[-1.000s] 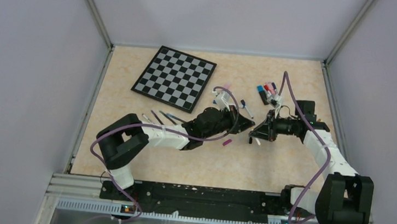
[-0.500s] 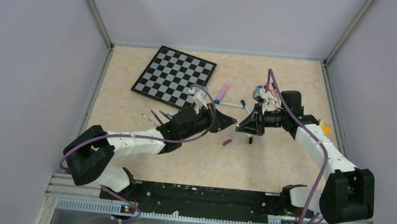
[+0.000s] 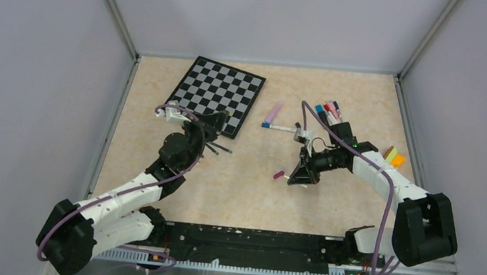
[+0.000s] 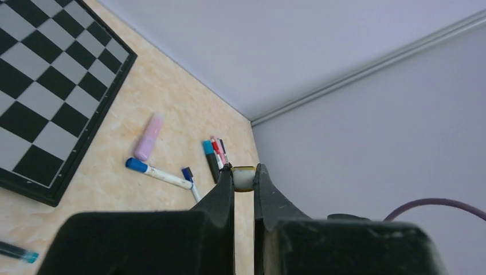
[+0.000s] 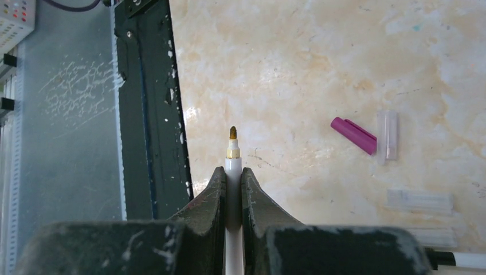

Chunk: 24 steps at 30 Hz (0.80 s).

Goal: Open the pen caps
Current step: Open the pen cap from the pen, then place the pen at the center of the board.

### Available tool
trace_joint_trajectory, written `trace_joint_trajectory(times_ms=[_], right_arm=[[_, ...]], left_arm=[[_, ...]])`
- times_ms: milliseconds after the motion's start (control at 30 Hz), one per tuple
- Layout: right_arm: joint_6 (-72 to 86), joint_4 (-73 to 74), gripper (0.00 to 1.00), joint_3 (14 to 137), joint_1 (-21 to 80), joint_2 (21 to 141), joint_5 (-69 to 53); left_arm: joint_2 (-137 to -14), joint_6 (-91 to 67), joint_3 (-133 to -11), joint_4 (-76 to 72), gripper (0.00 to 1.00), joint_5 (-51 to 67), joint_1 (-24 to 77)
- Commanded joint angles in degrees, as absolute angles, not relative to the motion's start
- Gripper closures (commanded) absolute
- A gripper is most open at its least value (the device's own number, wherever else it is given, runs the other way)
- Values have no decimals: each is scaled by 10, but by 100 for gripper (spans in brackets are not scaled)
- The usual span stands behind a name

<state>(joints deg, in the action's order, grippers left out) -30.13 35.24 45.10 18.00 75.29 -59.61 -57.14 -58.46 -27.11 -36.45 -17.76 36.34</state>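
Observation:
My left gripper (image 4: pixel 243 179) is shut on a small stubby pen cap (image 4: pixel 243 178), pale with a yellow rim, pinched at the fingertips. From above, the left gripper (image 3: pixel 219 118) hangs by the chessboard's near right corner. My right gripper (image 5: pixel 233 172) is shut on a white pen (image 5: pixel 233 163) whose bare brown tip points left across the table. The right gripper (image 3: pixel 301 177) is at mid-table. A purple cap (image 5: pixel 353 136) lies loose beside it, also visible from above as the purple cap (image 3: pixel 278 175). Capped pens (image 3: pixel 327 110) lie grouped at the back right.
The black-and-white chessboard (image 3: pixel 214 94) lies at the back left, thin pens (image 3: pixel 216 148) by its near edge. A pink marker (image 3: pixel 273 113) and a blue-capped pen (image 3: pixel 279 127) lie mid-back. Clear caps (image 5: pixel 387 143) rest near the purple one. A yellow-orange block (image 3: pixel 394 155) sits at the right.
The left arm has swung back left to the chessboard's corner, carrying the cap away from the pen. The right gripper has moved nearer and leftward with the uncapped pen.

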Motion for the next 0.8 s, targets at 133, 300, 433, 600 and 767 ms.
trace_joint_trajectory(times_ms=[133,300,433,600,767], right_arm=[[-267,288,100,491,206,758,-484],[-234,226,100,556,262,806,-397],[-213,208,100,631,323,881,-342],[-197,203,100,737,389,990,-291],[-190,233,97,872,435,1100,-247]], left_arm=[[-469,-517,-243,-268,100,-156,331],[-377,-459,-222,-118,100,-138,329],[-312,-439,-217,2,100,-147,329],[-247,-423,-216,106,100,-167,329],[-212,-419,-216,165,100,-186,329]])
